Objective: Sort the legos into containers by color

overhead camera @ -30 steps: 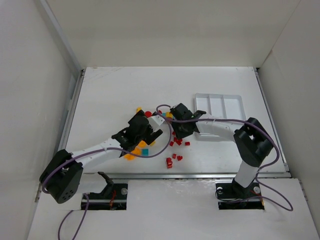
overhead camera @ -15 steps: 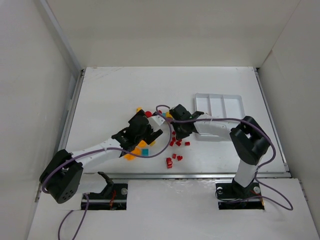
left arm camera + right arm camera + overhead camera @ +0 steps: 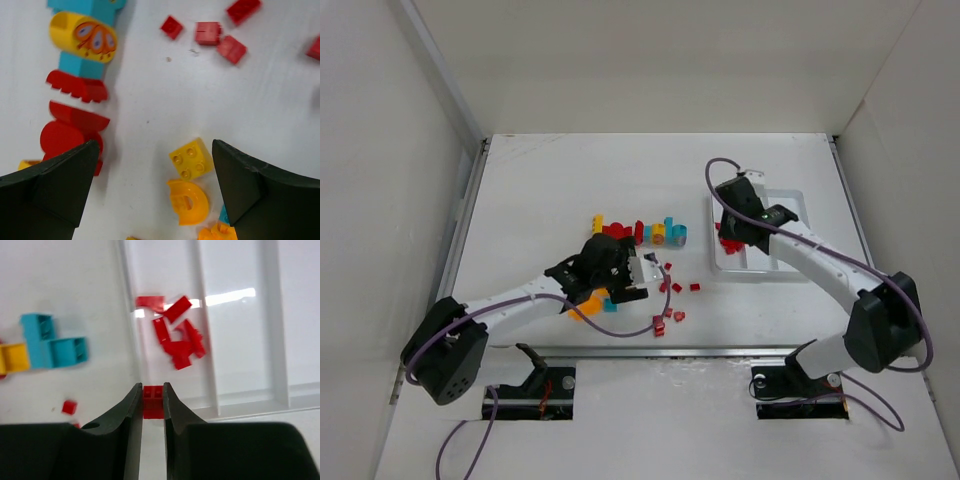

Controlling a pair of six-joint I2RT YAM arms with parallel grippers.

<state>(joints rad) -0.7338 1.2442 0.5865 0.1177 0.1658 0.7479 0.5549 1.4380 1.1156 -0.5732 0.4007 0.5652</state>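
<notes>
1. Right wrist view: the right claw (image 3: 152, 390) is almost closed, pinching one red brick (image 3: 153, 401) between its fingertips.
2. That brick hangs at the near rim of the tray (image 3: 240, 407), by the left compartment. A red heap (image 3: 176, 340) already lies in that compartment.
3. Cyan bricks (image 3: 52, 345) sit on the table (image 3: 75, 290) left of the tray, apart from it.
4. The left claw (image 3: 152, 150) stands wide open and holds nothing. A yellow brick (image 3: 190, 159) and an orange arch (image 3: 187, 202) lie on the table between its fingers.
5. Loose reds (image 3: 695, 287) lie scattered near the left claw, well apart from the tray.
</notes>
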